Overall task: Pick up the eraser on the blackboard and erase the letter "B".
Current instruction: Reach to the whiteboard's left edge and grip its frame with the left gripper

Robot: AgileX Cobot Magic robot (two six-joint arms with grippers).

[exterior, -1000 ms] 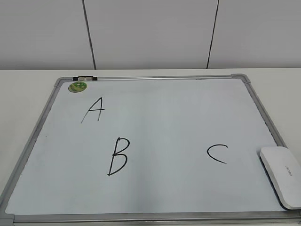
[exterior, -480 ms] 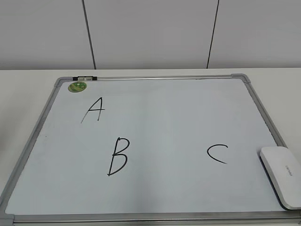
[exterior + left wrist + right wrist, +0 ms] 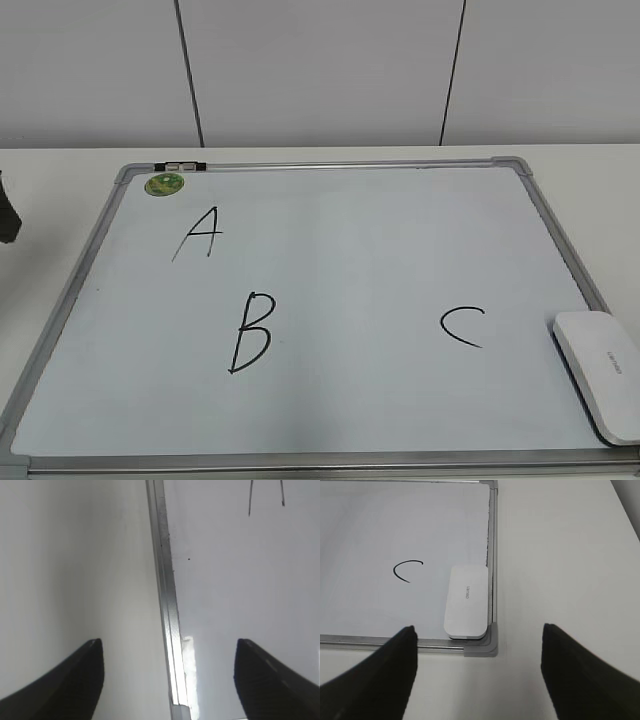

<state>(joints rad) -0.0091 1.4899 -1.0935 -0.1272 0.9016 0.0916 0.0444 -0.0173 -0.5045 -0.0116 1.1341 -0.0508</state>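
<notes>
Eraser [image 3: 598, 372] on blackboard [image 3: 330, 300] right edge, right of "B" [image 3: 250, 333]

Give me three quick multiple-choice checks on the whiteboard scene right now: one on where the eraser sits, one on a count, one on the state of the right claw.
1. Where does the eraser lie?
A. On the letter "B"
B. At the board's near right corner, beside the "C"
C. Off the board, on the table

2. How many handwritten letters are on the blackboard?
A. Two
B. Three
C. Four

3. What is the right claw doing?
A. Open, holding nothing
B. Shut on the eraser
C. Pressing the eraser onto the board

Key:
1 B: the eraser lies along the right frame of the blackboard at the corner, right of the "C".
2 B: only "A", the letter "B" and "C" show, all unerased.
3 A: the right claw has its jaws spread wide, with the eraser lying apart from them on the board.
</notes>
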